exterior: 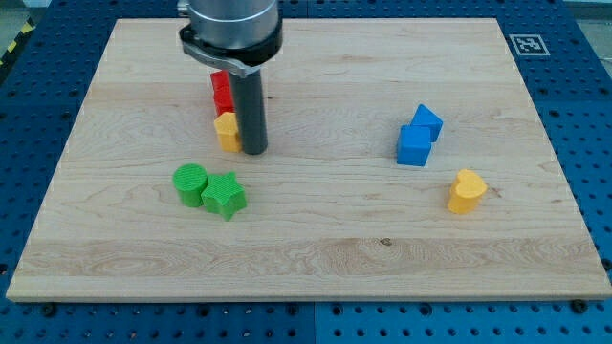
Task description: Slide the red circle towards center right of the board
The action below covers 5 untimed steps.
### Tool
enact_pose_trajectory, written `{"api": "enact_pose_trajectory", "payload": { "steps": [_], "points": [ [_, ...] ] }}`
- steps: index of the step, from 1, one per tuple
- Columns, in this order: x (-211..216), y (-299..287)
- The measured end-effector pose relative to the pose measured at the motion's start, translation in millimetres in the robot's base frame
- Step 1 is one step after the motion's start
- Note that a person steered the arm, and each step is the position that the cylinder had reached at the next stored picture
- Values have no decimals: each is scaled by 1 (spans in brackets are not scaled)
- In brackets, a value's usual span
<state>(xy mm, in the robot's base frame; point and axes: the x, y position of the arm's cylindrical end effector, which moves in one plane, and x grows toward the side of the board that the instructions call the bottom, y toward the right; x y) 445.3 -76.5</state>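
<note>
Two red blocks (pixel 222 93) sit close together at the upper left of the wooden board (pixel 316 248), partly hidden by the rod, so I cannot tell which is the circle. A yellow block (pixel 228 131) lies just below them. My tip (pixel 252 151) rests on the board right beside the yellow block's right side, below and to the right of the red blocks.
A green circle (pixel 190 183) and a green star (pixel 224 196) touch each other below the tip, to its left. Two blue blocks (pixel 426 122) (pixel 414 146) sit together at centre right. A yellow heart (pixel 467 191) lies below and right of them.
</note>
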Motion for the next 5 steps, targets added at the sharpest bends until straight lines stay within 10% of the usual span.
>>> {"api": "enact_pose_trajectory", "payload": {
  "steps": [2,5],
  "points": [
    [27,23],
    [126,207]
  ]
}}
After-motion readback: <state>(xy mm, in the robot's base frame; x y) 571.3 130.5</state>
